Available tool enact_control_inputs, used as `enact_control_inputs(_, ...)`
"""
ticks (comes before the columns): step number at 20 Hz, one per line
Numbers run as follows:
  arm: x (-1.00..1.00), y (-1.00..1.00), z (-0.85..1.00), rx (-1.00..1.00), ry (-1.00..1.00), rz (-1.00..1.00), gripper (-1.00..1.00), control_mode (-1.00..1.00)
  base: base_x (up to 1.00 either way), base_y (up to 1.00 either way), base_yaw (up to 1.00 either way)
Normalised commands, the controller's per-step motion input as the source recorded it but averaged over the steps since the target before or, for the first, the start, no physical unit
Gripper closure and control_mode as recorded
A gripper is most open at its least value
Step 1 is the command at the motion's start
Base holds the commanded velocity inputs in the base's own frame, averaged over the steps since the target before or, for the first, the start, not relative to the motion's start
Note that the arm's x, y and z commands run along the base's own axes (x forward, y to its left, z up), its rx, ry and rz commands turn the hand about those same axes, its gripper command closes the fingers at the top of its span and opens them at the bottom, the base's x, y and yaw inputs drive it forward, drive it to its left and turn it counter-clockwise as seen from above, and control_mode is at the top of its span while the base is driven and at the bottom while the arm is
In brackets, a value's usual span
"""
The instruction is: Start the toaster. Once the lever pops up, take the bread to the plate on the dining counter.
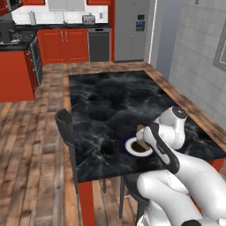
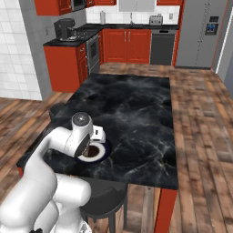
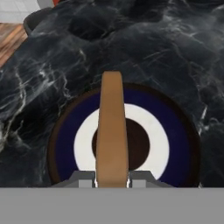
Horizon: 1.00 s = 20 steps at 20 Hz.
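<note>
dining counter (image 1: pixel 106 101): stretches well ahead and to both sides of the gripper, tons of open marble; near edge sits close behind, so better not drift back

plate (image 3: pixel 183 131): right under the gripper, blue rim all round, dark brown circle dead centre

bread (image 3: pixel 112 127): pinched edge-on, hanging over the plate's middle, apparently not touching yet

gripper (image 3: pixel 112 179): clamped tight on the slice's near edge

next bit, probably: lower straight down, keep centred, let go only once low, since an upright slice likes to tip toward the rim
</note>
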Motion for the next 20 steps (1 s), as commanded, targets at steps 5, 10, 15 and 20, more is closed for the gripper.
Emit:
enact_control_inputs(5, 0.16, 0.07, -0.05, 0.00, 0.02, 0.00, 1.00, -1.00, 0.00, 0.00, 0.00)
enact_control_inputs(10, 0.11, 0.05, -0.10, 0.00, 0.01, 0.00, 1.00, -1.00, 0.00, 0.00, 0.00)
enact_control_inputs(15, 0.07, 0.03, -0.11, 0.00, 0.00, 0.00, 1.00, -1.00, 0.00, 0.00, 0.00)
enact_control_inputs(20, 0.03, 0.01, -0.16, 0.00, 0.00, 0.00, 1.00, -1.00, 0.00, 0.00, 0.00)
